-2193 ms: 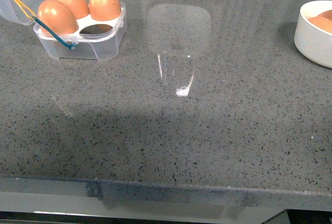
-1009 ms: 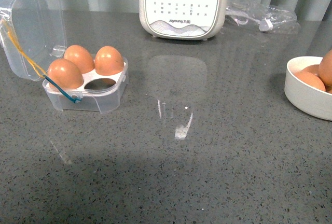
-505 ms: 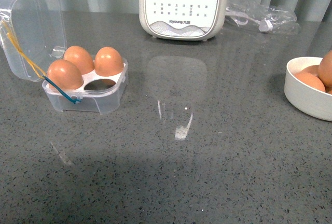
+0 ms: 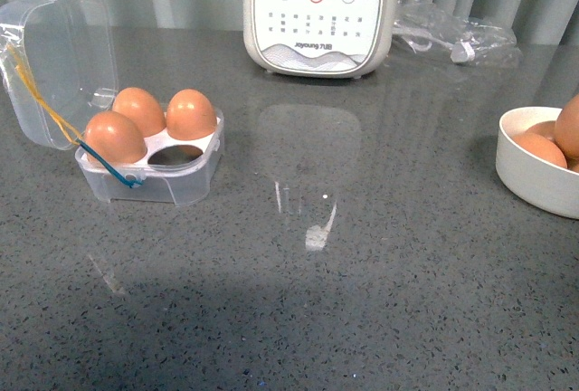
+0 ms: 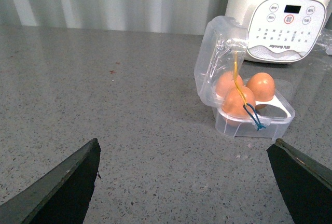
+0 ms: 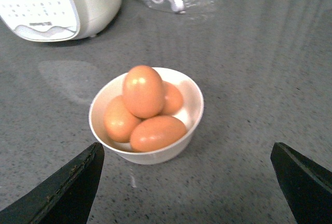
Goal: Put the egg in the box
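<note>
Egg [image 6: 143, 91]: orange-brown, lying on top of three other eggs [image 6: 157, 133] in a round white bowl [image 6: 193, 125]. It touches all three and nothing grips it. From the front, the bowl [image 4: 534, 174] sits at the far right of the grey speckled counter [image 4: 362, 282], partly cut off by the frame edge.

Box [image 4: 172, 187]: clear plastic, at the left of the counter, well apart from the bowl. The lid [image 4: 63, 56] is hinged back and stands roughly upright. Three cells hold brown eggs [image 4: 115, 136]. The fourth cell [image 4: 176, 152], front right as seen from the front, holds no egg. A yellow band [image 4: 38, 100] runs from the lid down to the tray, and a blue-green band [image 4: 110, 165] hangs at the front corner.

Right gripper [image 6: 187, 175]: spread wide, with its dark fingers [image 6: 67, 187] at either side of the wrist view. The bowl lies ahead between them, untouched.

Left gripper [image 5: 184, 175]: also spread wide and holding nothing, with dark fingers [image 5: 65, 185]. The box [image 5: 259, 125] is ahead of it, off to one side.

Behind, a white cooker [image 4: 317, 15] with a button panel stands at the back of the counter. A crumpled clear plastic bag [image 4: 452, 33] lies just beside it.
</note>
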